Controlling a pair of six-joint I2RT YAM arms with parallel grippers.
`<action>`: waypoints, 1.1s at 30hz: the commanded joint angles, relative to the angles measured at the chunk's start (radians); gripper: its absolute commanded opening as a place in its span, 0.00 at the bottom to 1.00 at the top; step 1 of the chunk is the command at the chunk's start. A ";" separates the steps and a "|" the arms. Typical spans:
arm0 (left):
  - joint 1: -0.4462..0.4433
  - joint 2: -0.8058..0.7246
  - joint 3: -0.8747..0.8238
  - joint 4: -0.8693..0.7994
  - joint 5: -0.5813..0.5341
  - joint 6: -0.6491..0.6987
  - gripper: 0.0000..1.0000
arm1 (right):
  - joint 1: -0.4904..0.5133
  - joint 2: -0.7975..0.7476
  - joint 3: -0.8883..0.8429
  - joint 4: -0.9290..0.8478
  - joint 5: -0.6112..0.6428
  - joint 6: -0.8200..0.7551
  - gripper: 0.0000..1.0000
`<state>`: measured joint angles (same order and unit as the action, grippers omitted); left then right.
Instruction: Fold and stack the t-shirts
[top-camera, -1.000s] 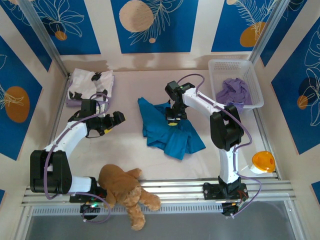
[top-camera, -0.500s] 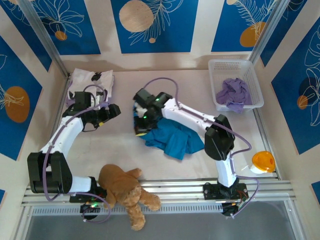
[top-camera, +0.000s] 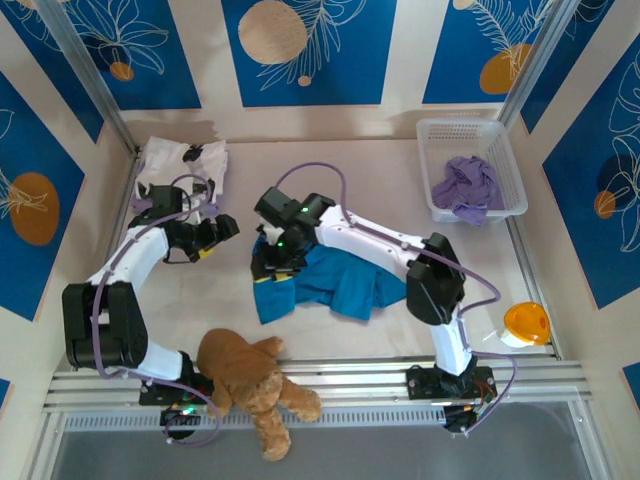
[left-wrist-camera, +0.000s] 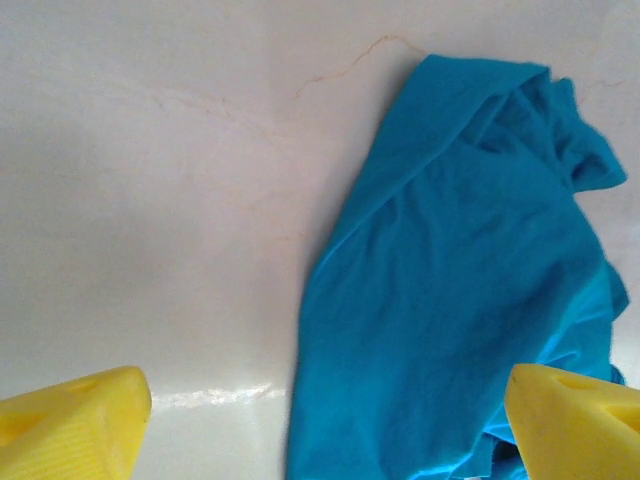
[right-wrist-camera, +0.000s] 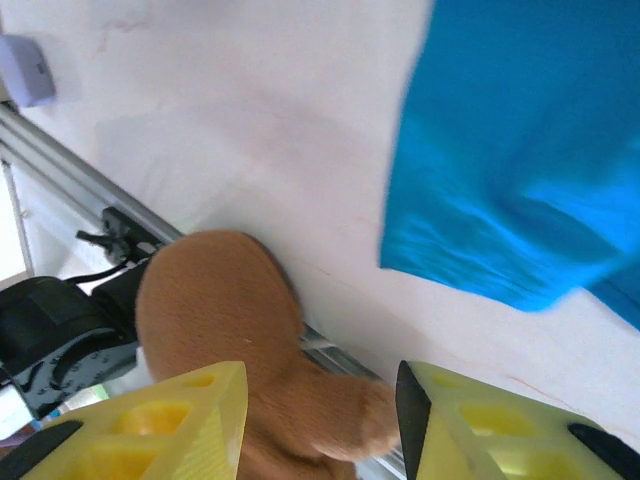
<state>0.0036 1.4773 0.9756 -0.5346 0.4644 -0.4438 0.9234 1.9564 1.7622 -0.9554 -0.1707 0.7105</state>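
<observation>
Both of my arms are standing empty: the right gripper (top-camera: 270, 262), fingers apart, is hovering over the left edge of the crumpled teal-blue cloth t-shirt (top-camera: 345, 280) lying in the middle of the pale counter (top-camera: 200, 300), and the left gripper (top-camera: 222, 232), wide open, is waiting just beside. I am risking pinching only one layer and dragging the cloth against the brown plush teddy bear (top-camera: 245, 375).

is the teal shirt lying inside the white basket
No, the teal shirt lies spread on the table near the middle, while the white basket in the far right corner holds lavender cloth.
</observation>
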 joint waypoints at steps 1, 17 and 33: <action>-0.068 0.058 0.048 -0.012 -0.013 0.033 0.88 | -0.060 -0.133 -0.110 -0.084 0.104 0.018 0.46; -0.313 0.468 0.432 -0.214 -0.314 0.149 0.77 | -0.357 -0.386 -0.655 0.012 0.247 -0.006 0.46; -0.312 0.629 0.553 -0.140 -0.164 0.160 0.22 | -0.470 -0.350 -0.705 0.180 0.152 -0.099 0.30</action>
<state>-0.3004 2.0720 1.4937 -0.6945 0.2253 -0.2886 0.4709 1.6028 1.0615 -0.8215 0.0338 0.6392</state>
